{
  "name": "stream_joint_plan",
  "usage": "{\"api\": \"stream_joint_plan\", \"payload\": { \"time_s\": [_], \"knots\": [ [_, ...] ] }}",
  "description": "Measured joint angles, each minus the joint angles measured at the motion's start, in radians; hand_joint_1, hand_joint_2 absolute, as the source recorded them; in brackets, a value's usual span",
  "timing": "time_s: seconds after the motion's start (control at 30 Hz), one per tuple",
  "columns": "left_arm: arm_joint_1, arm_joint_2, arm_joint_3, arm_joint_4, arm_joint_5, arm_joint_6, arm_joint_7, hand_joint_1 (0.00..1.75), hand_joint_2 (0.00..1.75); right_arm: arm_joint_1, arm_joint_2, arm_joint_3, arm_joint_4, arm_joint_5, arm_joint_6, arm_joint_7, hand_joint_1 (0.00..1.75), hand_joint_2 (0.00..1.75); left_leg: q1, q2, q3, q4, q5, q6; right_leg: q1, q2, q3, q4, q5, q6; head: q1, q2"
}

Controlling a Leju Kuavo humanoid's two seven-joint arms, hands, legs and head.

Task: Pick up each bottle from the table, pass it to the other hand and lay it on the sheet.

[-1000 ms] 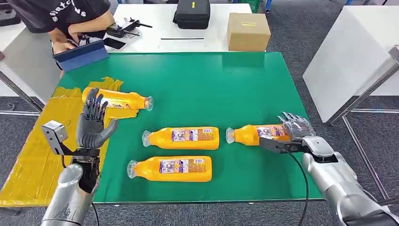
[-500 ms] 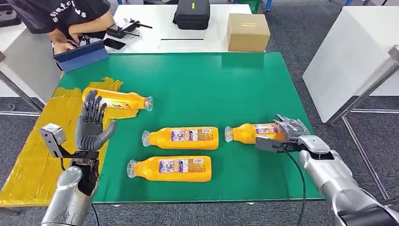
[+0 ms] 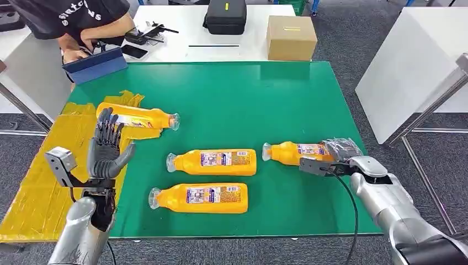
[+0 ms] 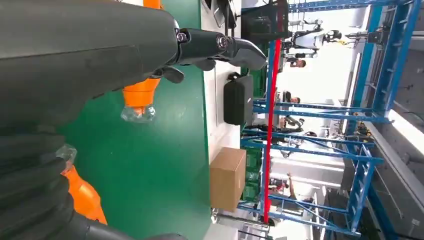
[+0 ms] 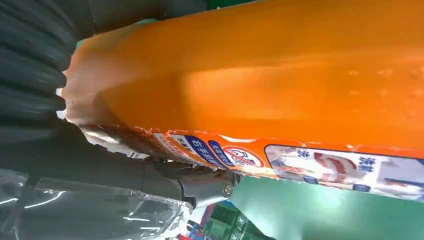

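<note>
Right hand (image 3: 343, 150) gripped a bottle (image 3: 295, 153) on the green mat (image 3: 248, 99); left hand (image 3: 106, 149) hovered at the mat's edge, fingers spread.

Silver arms, dark grey left hand (image 3: 106, 150), plastic-wrapped right hand (image 3: 343, 149), black wrist cable.

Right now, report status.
Right hand grips rightmost bottle. Left hand open, raised. One bottle on yellow sheet. Nothing blocking.

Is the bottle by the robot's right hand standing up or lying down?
Lying down. The bottle lies on its side on the green table, cap end pointing left, with the right hand around its base.
</note>
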Motion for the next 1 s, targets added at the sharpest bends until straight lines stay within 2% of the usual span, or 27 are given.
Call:
{"api": "stream_joint_plan", "payload": {
  "time_s": [0.37, 0.5, 0.63, 0.77, 1.0],
  "knots": [
    [0.029, 0.002, 0.008, -0.023, 0.002, 0.003, 0.000, 0.00, 1.75, -0.003, 0.014, 0.012, 0.005, -0.026, -0.058, 0.019, 1.75, 1.75, 0.000, 0.000, -0.001, 0.000, 0.000, 0.000, 0.000, 0.000, 0.000, 0.000, 0.000, 0.000, 0.000, 0.000],
    [0.046, 0.002, 0.014, -0.040, 0.003, 0.017, 0.001, 0.00, 1.75, 0.022, 0.034, 0.010, -0.021, -0.067, -0.158, 0.057, 1.75, 1.75, 0.000, 0.000, -0.002, 0.000, 0.000, 0.000, 0.001, 0.000, -0.001, 0.000, 0.000, 0.000, 0.000, 0.000],
    [0.061, 0.001, 0.015, -0.069, -0.010, 0.035, 0.012, 0.00, 1.75, 0.071, 0.072, -0.032, -0.151, -0.134, -0.277, 0.102, 1.75, 1.75, 0.000, 0.000, -0.004, 0.000, 0.000, 0.000, 0.001, 0.000, -0.004, 0.000, 0.000, 0.000, 0.000, 0.000],
    [0.062, -0.006, 0.015, -0.095, -0.033, 0.048, 0.028, 0.00, 1.75, 0.138, 0.117, -0.099, -0.321, -0.227, -0.372, 0.095, 1.75, 1.75, 0.001, -0.001, -0.006, 0.000, 0.000, 0.000, 0.002, -0.001, -0.005, 0.000, 0.000, 0.000, 0.000, 0.000],
    [0.015, -0.020, 0.002, -0.097, -0.057, 0.051, 0.043, 0.00, 1.75, 0.235, 0.186, -0.190, -0.498, -0.345, -0.451, 0.051, 1.75, 1.75, 0.001, -0.001, -0.006, 0.000, 0.000, 0.000, 0.002, -0.001, -0.006, 0.000, 0.000, 0.000, 0.000, 0.000]
  ]
}}
